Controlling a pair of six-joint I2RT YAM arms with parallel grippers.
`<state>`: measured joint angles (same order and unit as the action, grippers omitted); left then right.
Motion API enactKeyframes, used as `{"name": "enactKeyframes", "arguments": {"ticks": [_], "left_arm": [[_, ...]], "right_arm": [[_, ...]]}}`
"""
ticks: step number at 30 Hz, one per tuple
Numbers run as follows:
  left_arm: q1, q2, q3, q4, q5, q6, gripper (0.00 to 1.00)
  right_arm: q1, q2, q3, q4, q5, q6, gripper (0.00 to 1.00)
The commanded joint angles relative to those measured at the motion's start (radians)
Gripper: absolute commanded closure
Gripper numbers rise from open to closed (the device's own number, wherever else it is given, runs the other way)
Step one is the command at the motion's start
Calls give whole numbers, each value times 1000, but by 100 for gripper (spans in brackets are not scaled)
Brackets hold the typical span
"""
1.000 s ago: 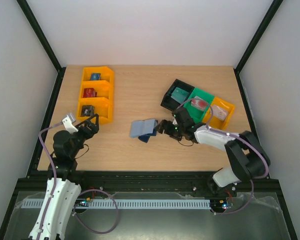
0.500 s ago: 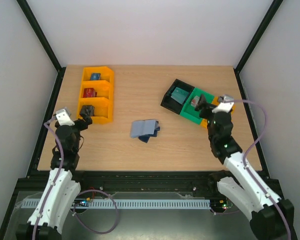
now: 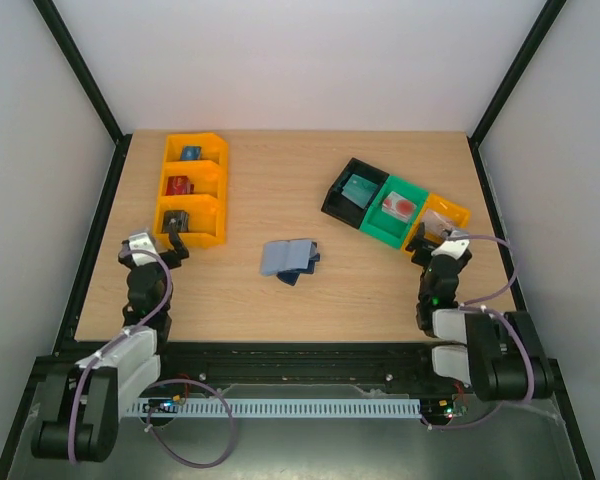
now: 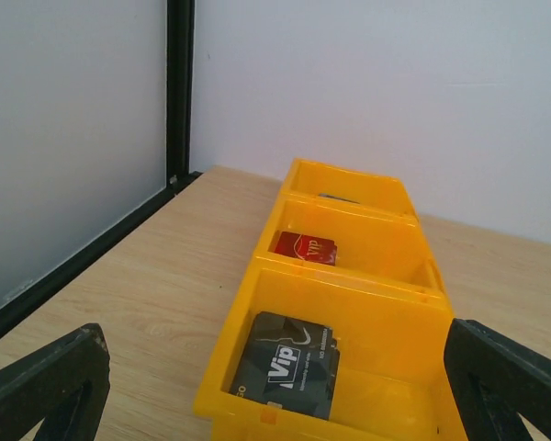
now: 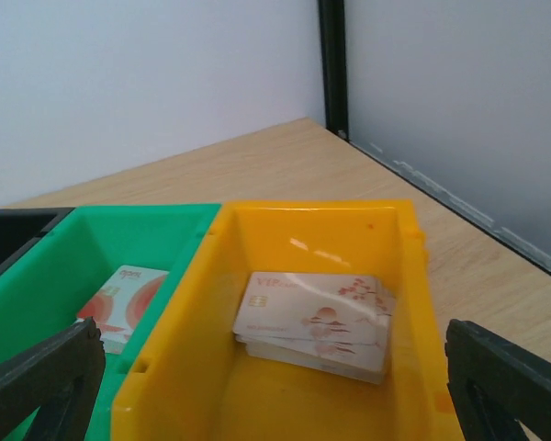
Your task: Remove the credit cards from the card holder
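Observation:
The card holder point(image 3: 289, 258) lies open in the middle of the table, pale blue-grey panels up, with a dark navy part showing at its lower right. I cannot tell separate credit cards from the panels in the top view. My left gripper point(image 3: 176, 243) is open and empty at the near left, in front of the orange bin point(image 3: 192, 189). In the left wrist view it point(image 4: 275, 372) faces that bin. My right gripper point(image 3: 424, 239) is open and empty at the near right, facing the yellow bin point(image 3: 440, 222) point(image 5: 275, 363). Neither gripper is near the holder.
The orange three-part bin point(image 4: 349, 276) holds a black VIP card point(image 4: 287, 363) and a red card point(image 4: 305, 247). A black bin point(image 3: 355, 190), a green bin point(image 3: 395, 210) and the yellow bin point(image 5: 202, 303), which holds white cards point(image 5: 314, 322), stand in a row at the right.
My right gripper has left the holder's right edge and pulled back to the near right. The left arm has folded back to the near left. The holder has not moved.

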<state>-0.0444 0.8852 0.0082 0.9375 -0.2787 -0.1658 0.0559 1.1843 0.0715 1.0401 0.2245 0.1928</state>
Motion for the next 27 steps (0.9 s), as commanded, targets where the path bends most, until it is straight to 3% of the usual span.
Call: {"name": "enactKeyframes", "arguments": {"ticks": [1, 7, 9, 11, 13, 15, 20, 27], "left_arm": [[9, 101, -47, 219, 20, -25, 1], [2, 280, 27, 300, 169, 51, 1], [2, 325, 60, 297, 195, 97, 0], [4, 379, 80, 324, 241, 154, 1], [12, 446, 103, 353, 288, 188, 1], [14, 498, 134, 350, 309, 197, 0], [18, 586, 190, 333, 303, 195, 1], [23, 622, 189, 374, 285, 181, 1]], "right_arm": [[-8, 99, 6, 273, -118, -57, 1], [-10, 376, 6, 575, -218, -115, 1], [-10, 307, 77, 320, -199, -110, 1], [-12, 356, 91, 370, -208, -113, 1], [-13, 328, 122, 267, -193, -107, 1], [-12, 347, 112, 313, -181, -102, 1], [-12, 349, 140, 268, -69, -57, 1], [-11, 345, 147, 248, -60, -53, 1]]}}
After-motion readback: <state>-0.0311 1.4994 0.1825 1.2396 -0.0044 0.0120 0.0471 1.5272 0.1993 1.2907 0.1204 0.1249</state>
